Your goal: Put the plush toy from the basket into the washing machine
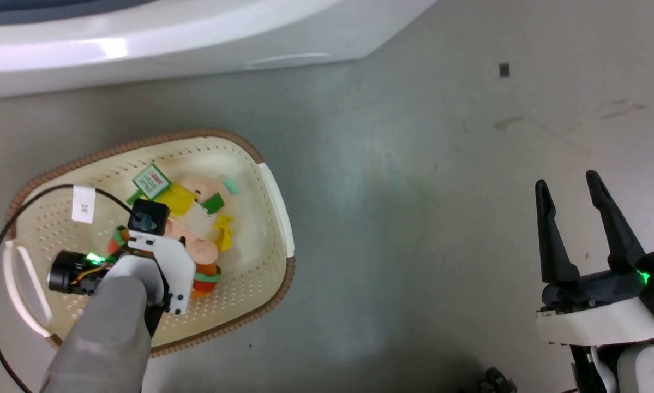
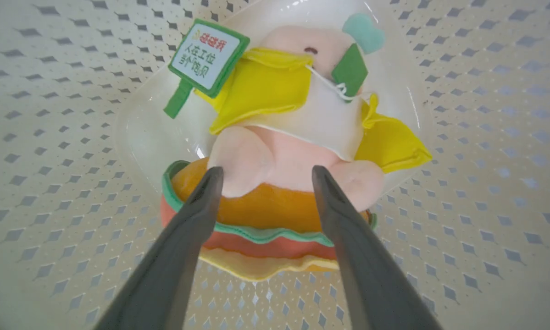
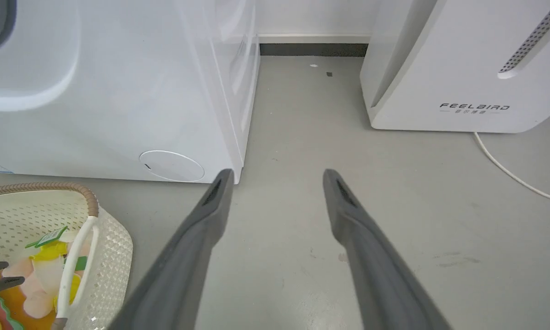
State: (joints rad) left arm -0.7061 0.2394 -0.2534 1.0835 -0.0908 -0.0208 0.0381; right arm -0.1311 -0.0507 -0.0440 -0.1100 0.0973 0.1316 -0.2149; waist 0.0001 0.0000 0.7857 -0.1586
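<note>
soft pink plush toy (image 2: 293, 151) in perforated cream basket (image 2: 50, 137) under left gripper (image 2: 266, 170) w/ jaws apart; right gripper (image 3: 278, 174) same

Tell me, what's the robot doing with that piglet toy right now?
Left claw open, down in the basket, poised over the plush toy. Right claw open, idle over the floor. Toy not yet lifted; washing machine close beside the basket.

Between the left fingers (image 2: 183, 238) the toy (image 2: 293, 151) is soft matt cloth, its tag (image 2: 208, 57) smooth paper; the basket (image 2: 50, 137) around is smooth plastic, the washer (image 3: 96, 91) glossy.
</note>
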